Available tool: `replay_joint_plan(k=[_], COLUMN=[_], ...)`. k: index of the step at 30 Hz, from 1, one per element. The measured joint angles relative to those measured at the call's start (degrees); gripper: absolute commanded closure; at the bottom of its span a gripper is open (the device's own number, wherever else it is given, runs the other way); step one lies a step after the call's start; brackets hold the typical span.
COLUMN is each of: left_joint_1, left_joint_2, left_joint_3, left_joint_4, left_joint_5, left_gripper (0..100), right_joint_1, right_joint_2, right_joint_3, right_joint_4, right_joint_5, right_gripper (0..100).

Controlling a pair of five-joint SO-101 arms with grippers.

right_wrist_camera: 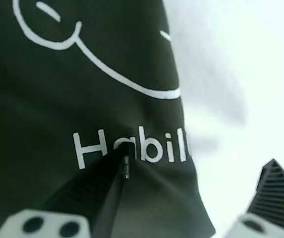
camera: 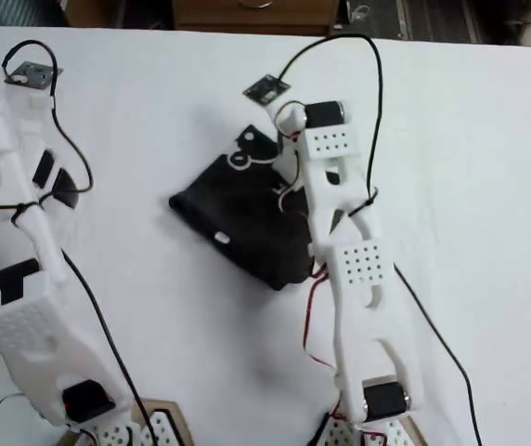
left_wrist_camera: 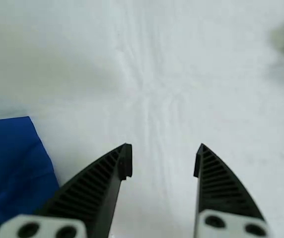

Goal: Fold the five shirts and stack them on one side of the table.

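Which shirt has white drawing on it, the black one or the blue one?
The black shirt, lying under the right tool: it has white lines and letters. The blue shirt by the left tool looks plain.

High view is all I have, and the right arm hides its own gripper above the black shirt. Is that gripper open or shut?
Observer: Open. The right gripper straddles the black shirt at its edge: one finger is over the white print, and the other is past the edge, over the table.
Operator: And the left one?
Observer: The left gripper is open too, over bare table.
Operator: Any shirt near it?
Observer: A blue cloth, likely a shirt, lies on the table just beside one of its fingers.
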Motion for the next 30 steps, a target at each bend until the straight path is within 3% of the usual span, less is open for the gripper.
replay_joint_plan(k=[13, 21, 27, 30], left_joint_1=[0.0, 0.0, 0.0, 0.0], left_joint_2=[0.0, 0.0, 0.0, 0.0], left_joint_3=[0.0, 0.0, 0.0, 0.0], left_joint_4=[0.0, 0.0, 0.0, 0.0], left_joint_5=[0.0, 0.0, 0.0, 0.0], left_gripper=[77, 77, 77, 77], right_joint_1=[0.0, -0.62, -2.64, -3.6], right_joint_2=[-2.64, -2.64, -2.64, -2.64], right_joint_3=[11.25, 10.29, 10.29, 10.29], right_joint_4=[-0.44, -0.35, -0.35, -0.26], right_joint_5=[2.73, -4.48, -1.76, -1.41], right_gripper=[61.3, 61.6, 71.3, 71.1])
